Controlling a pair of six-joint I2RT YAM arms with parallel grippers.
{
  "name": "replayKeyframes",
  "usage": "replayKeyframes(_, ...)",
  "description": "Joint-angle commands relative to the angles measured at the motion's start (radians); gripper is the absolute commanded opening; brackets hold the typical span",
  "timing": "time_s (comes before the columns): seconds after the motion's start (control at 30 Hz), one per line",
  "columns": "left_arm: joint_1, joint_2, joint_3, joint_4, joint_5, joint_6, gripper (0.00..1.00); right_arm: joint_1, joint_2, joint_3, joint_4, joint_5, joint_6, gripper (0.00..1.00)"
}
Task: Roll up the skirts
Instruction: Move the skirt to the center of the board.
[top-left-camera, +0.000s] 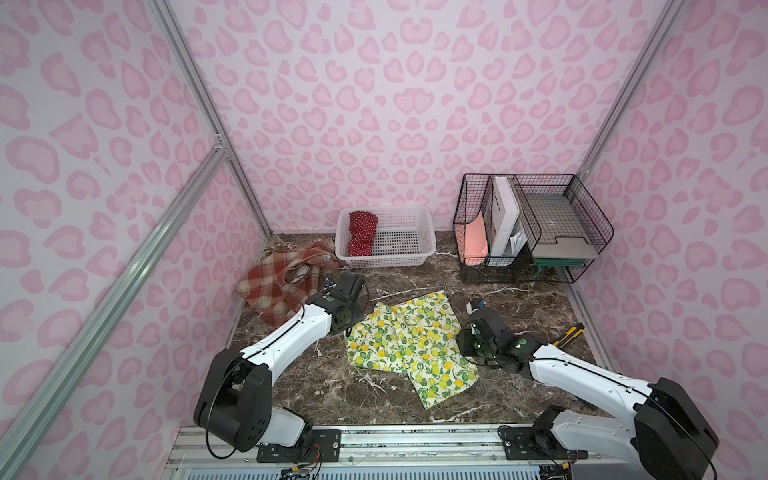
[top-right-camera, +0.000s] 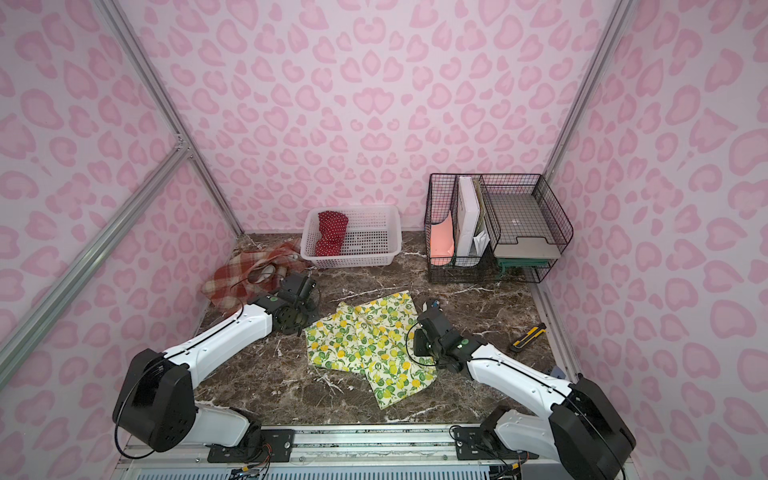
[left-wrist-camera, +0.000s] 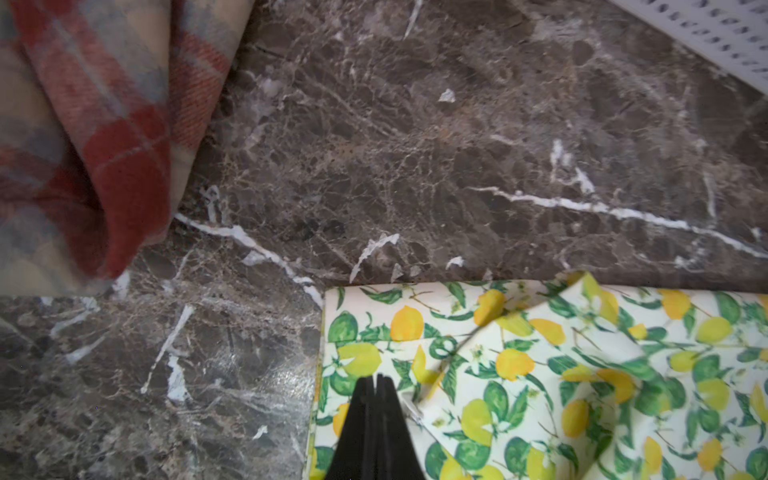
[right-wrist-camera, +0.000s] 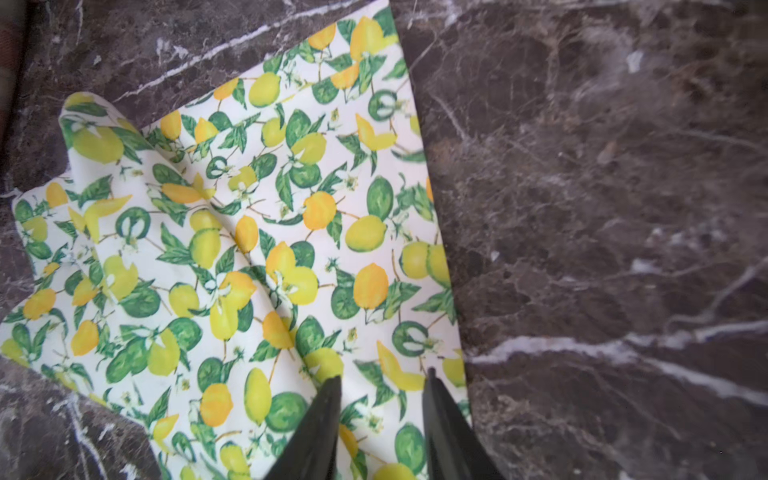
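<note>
Bright, diffuse light leaves only faint shadows in both top views, a pale sheen glares on the marble tabletop, and the close plaid skirt is soft and out of focus in the left wrist view.

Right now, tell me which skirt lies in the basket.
The red polka-dot skirt, in the white basket; the lemon-print skirt and plaid skirt lie on the table.

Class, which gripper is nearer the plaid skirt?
Left. The left gripper is over the corner of the lemon skirt nearest the plaid skirt; the right gripper is at its opposite edge, farther away.
</note>
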Motion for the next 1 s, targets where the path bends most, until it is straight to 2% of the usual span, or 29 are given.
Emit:
replayKeyframes(0.0, 0.000, 0.021, -0.022, 0.009, -0.011, -0.054, 0.00, -0.042, 0.113, 0.089, 0.059, -0.011, -0.092, 0.11)
replayKeyframes(0.07, 0.001, 0.032, -0.037, 0.021, 0.007, -0.068, 0.00, -0.059, 0.226, 0.161, 0.083, -0.040, -0.140, 0.01)
replayKeyframes(0.2, -0.003, 0.058, -0.079, 0.051, 0.038, -0.086, 0.00, -0.073, 0.416, 0.296, 0.111, -0.087, -0.185, 0.00)
replayKeyframes(0.37, -0.004, 0.148, -0.067, 0.071, 0.039, -0.081, 0.00, -0.118, 0.571, 0.357, 0.157, -0.137, -0.173, 0.00)
replayKeyframes(0.53, 0.001, 0.262, 0.011, 0.056, 0.014, -0.048, 0.00, -0.169, 0.648, 0.389, 0.159, -0.161, -0.174, 0.00)
replayKeyframes(0.77, 0.035, 0.449, 0.171, 0.073, 0.060, -0.002, 0.00, -0.220, 0.727, 0.474, 0.129, -0.173, -0.204, 0.00)
replayKeyframes(0.9, 0.048, 0.489, 0.254, 0.071, 0.059, 0.016, 0.00, -0.219, 0.738, 0.519, 0.101, -0.141, -0.220, 0.00)
replayKeyframes(0.97, 0.046, 0.459, 0.257, 0.081, 0.061, 0.025, 0.00, -0.198, 0.699, 0.517, 0.098, -0.115, -0.226, 0.12)
